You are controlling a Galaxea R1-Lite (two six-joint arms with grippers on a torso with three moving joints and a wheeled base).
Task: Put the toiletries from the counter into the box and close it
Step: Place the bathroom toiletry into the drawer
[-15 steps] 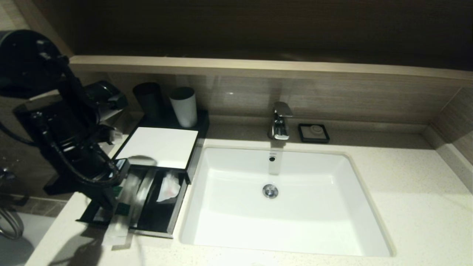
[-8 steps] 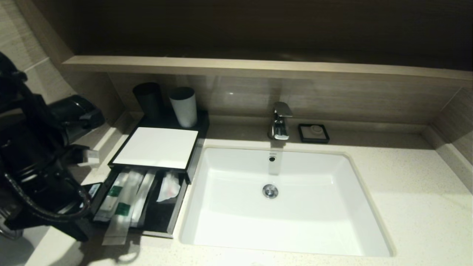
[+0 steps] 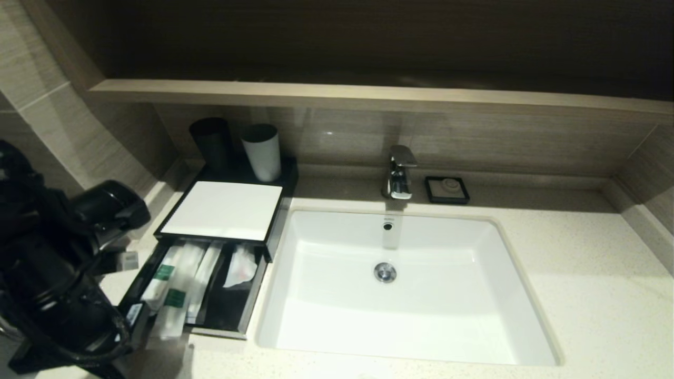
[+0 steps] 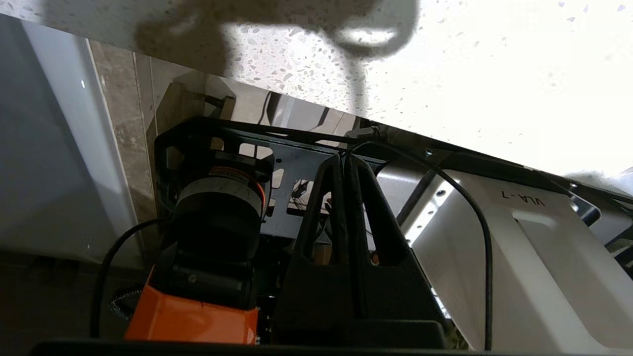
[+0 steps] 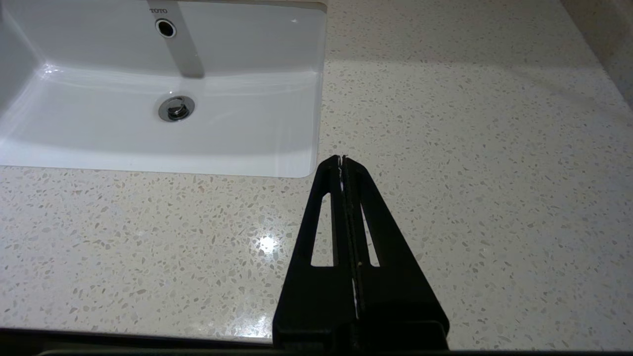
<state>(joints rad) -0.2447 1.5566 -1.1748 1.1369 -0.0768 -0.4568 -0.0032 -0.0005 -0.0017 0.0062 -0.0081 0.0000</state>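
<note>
The black box (image 3: 224, 209) with its white top panel stands left of the basin, and its drawer (image 3: 221, 331) is pulled open. Several long translucent toiletries packets (image 3: 176, 287) with green bands lie in the drawer's left part. One packet's end sticks out over the drawer's front edge. My left arm (image 3: 52, 279) is low at the front left, beside the drawer. My left gripper (image 4: 343, 158) is shut and empty, pointing down past the counter's edge (image 4: 445, 74) at my own base. My right gripper (image 5: 342, 158) is shut and empty above the counter (image 5: 470, 148), right of the basin's front corner.
A small crumpled white packet (image 3: 239, 268) lies in the drawer's right part. A black cup (image 3: 211, 141) and a white cup (image 3: 261, 151) stand on the back of the box. The white basin (image 3: 326, 326), faucet (image 3: 400, 171) and black soap dish (image 3: 447, 189) are to the right. The wooden ledge (image 3: 368, 97) runs behind.
My left arm has drawn back from over the drawer to the front left and lower down, uncovering the packets that now lie in the drawer. The right arm has not moved.
</note>
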